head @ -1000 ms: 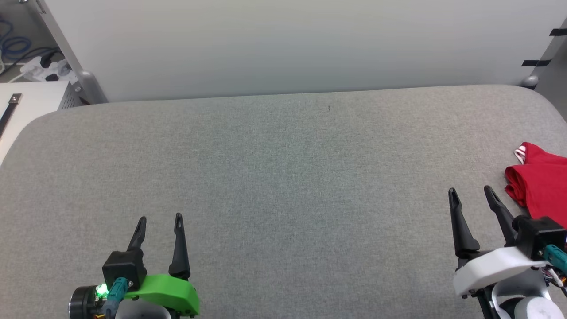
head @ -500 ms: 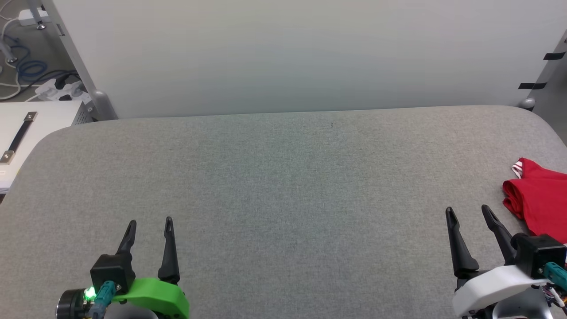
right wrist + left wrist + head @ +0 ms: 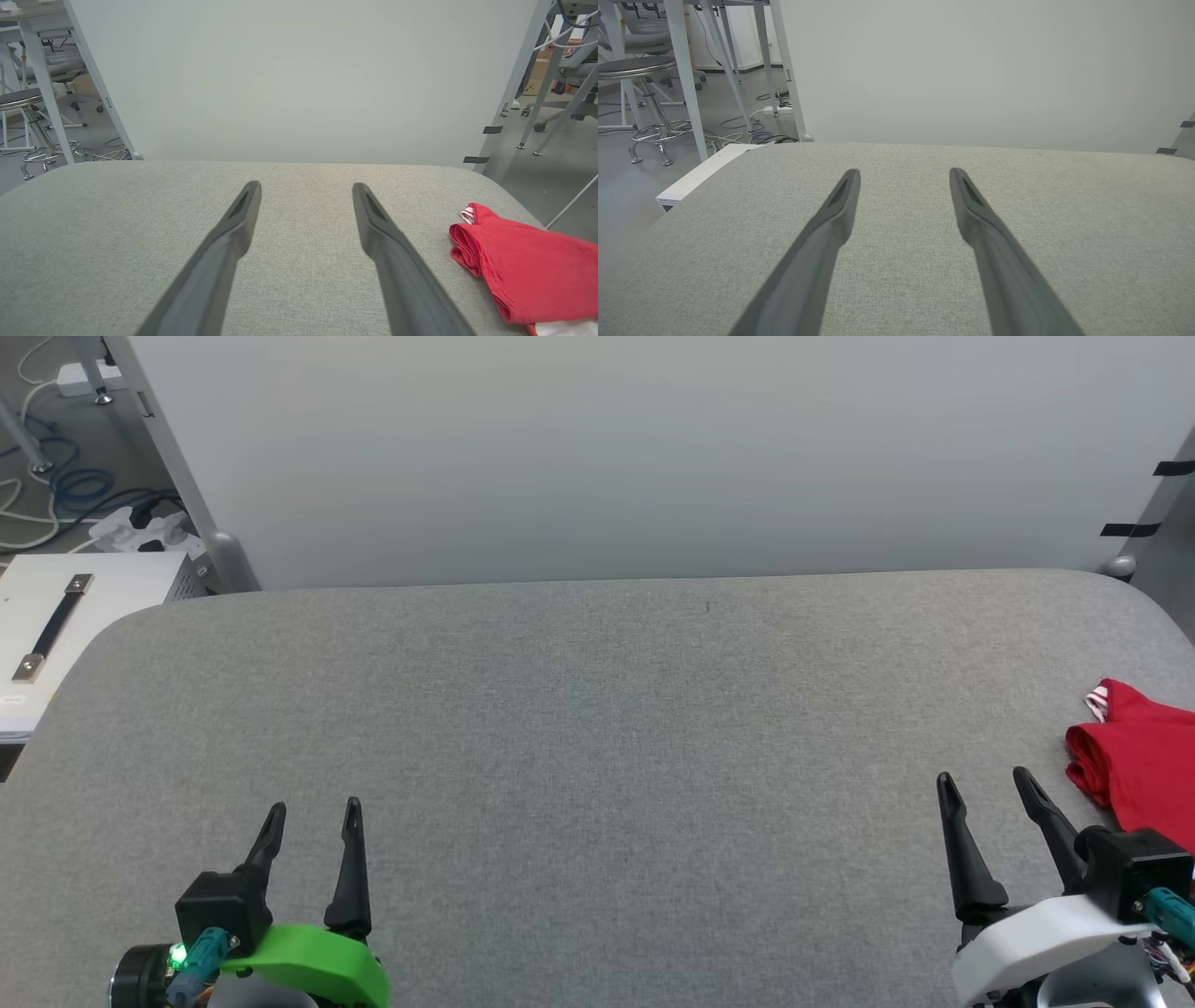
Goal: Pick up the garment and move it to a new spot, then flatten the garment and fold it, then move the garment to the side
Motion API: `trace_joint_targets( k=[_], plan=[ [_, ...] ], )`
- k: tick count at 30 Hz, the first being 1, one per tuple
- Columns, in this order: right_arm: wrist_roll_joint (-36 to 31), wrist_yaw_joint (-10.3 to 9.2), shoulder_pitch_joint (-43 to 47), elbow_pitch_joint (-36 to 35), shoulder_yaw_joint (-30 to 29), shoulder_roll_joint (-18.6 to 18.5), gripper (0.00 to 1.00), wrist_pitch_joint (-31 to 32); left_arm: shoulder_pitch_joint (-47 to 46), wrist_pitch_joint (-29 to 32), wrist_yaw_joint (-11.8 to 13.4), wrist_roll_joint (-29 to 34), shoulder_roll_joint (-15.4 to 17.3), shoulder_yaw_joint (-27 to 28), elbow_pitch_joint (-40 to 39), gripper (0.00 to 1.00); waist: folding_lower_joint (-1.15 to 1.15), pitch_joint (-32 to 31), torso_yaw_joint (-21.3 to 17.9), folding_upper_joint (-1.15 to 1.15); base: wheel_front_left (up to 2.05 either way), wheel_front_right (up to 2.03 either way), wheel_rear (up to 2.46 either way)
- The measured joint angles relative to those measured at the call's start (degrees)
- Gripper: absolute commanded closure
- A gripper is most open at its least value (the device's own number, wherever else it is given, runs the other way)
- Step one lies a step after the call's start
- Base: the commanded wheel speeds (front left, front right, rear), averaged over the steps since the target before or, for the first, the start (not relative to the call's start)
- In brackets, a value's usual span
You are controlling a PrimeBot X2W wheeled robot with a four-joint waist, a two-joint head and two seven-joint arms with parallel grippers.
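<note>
The garment [image 3: 1144, 765] is a red shirt lying folded at the table's right edge, with a bit of red-white striped trim at its far corner; the right wrist view has the garment [image 3: 523, 266] at its lower right. My right gripper [image 3: 980, 782] hovers open just left of it, apart from the cloth, fingers empty. Over the near left part of the table, my left gripper [image 3: 313, 810] is open too, nothing between its fingers. Each wrist view shows its own pair spread wide: left gripper [image 3: 903, 172], right gripper [image 3: 306, 185].
The grey fabric-covered table [image 3: 597, 728] has rounded far corners and a pale wall panel [image 3: 635, 457] behind it. A white box with a black strap [image 3: 65, 625] stands off the left edge, cables and a power strip [image 3: 140, 527] beyond. A stool [image 3: 640, 74] stands farther left.
The head camera has tilted, so the whole picture slid down and more floor shows at the left. Both grippers stay open; the garment lies where it was.
</note>
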Motion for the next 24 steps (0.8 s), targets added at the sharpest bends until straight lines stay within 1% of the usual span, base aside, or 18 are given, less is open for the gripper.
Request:
trace_joint_targets(
  k=[21,22,24],
  plan=[
    [0.00,0.00,-0.01,0.08,0.31,0.32,0.00,0.23,-0.02,0.16,-0.24,-0.58,0.03,-0.58,0.59,0.00,0.00,0.36,0.89,0.00,0.00,0.00,0.00],
    [0.00,0.00,-0.02,0.08,0.30,0.31,1.00,0.23,-0.02,0.16,-0.23,-0.56,0.00,-0.62,0.63,1.00,0.00,0.35,0.90,0.00,0.00,0.00,0.00],
    [0.00,0.00,-0.02,0.08,0.25,0.30,1.00,0.23,-0.02,0.16,-0.23,-0.55,-0.05,-0.69,0.64,1.00,0.00,0.36,0.90,0.00,0.00,0.00,0.00]
  ],
)
